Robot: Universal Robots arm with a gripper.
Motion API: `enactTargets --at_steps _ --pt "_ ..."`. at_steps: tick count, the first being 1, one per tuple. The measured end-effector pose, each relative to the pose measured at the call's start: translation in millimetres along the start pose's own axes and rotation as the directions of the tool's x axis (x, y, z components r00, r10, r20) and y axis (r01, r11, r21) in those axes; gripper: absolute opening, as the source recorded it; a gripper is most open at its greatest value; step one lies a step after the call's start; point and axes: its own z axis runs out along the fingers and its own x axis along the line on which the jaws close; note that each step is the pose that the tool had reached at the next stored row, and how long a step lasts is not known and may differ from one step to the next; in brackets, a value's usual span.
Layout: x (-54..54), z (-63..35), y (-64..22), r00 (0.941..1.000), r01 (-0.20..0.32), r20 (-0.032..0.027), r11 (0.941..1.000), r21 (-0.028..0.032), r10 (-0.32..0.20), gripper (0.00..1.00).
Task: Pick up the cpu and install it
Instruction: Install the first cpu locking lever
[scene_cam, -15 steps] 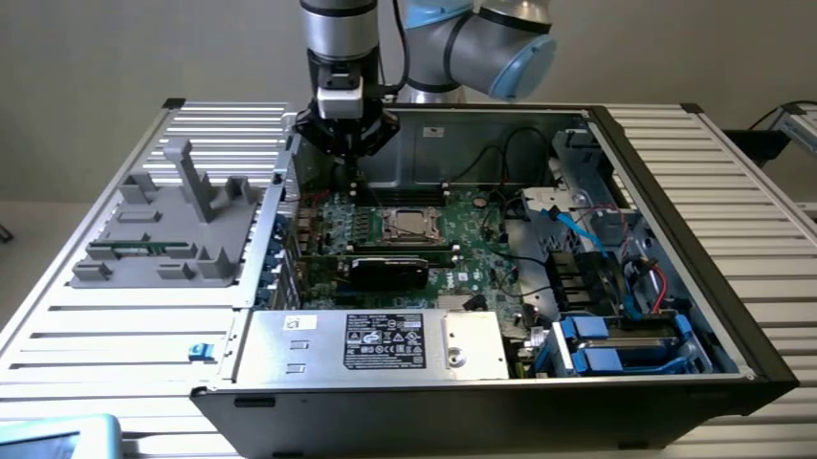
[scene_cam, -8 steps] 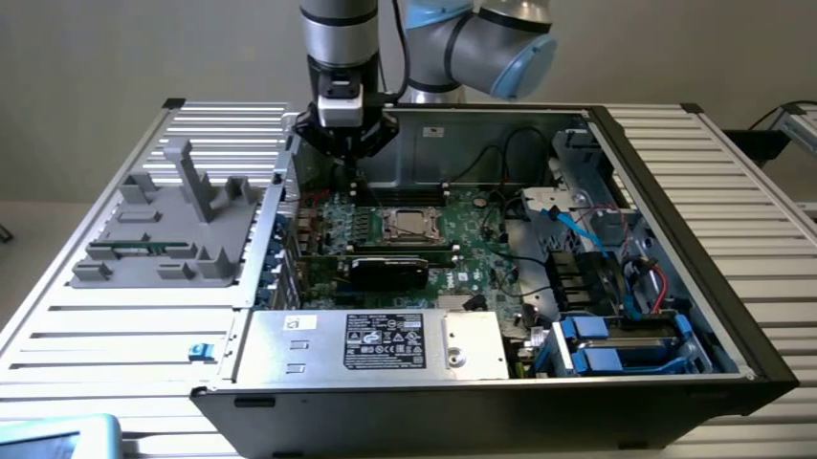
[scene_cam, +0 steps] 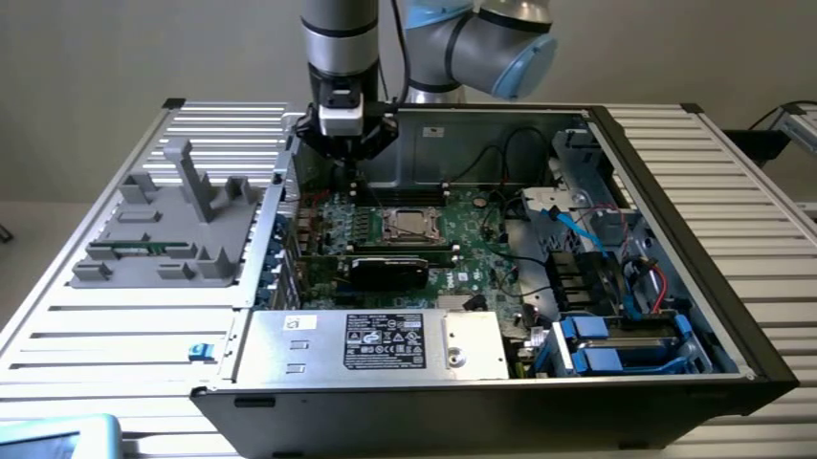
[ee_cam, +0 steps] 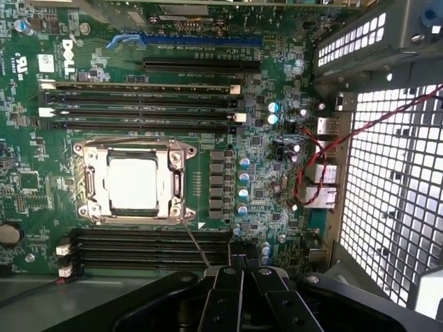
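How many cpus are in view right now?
1: the cpu lies inside the metal socket frame on the motherboard, between the memory slots; others could be hidden.

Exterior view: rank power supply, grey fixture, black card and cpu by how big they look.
1. power supply and grey fixture: about alike; the first sits nearer the camera, so unranked
2. black card
3. cpu, smallest

1. The end effector [scene_cam: 350, 164] hangs over the far corner of the motherboard [scene_cam: 479, 258] inside the open computer case [scene_cam: 715, 287].
2. The cpu [scene_cam: 408, 226] sits in the socket [scene_cam: 383, 226], below the end effector and slightly toward the exterior view's right.
3. A grey fixture [scene_cam: 166, 229] stands on the bench [scene_cam: 115, 335], well apart from the end effector, toward the exterior view's left.
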Motion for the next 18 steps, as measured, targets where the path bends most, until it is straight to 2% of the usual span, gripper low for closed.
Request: enactTargets --at_steps 3,9,13,18 --pt "0.1 3.7 0.5 1.0000 0.000 0.0001 0.9999 0.0114 0.000 0.11" --pt "0.4 9.1 1.2 1.0000 0.000 0.0000 0.9996 0.0296 0.000 0.11" --pt "3.5 10.2 1.2 1.0000 -0.002 -0.0005 0.9993 0.0383 0.002 0.11" --pt "12.1 10.8 1.1 1.0000 -0.007 -0.0011 0.9991 0.0410 0.007 0.11"
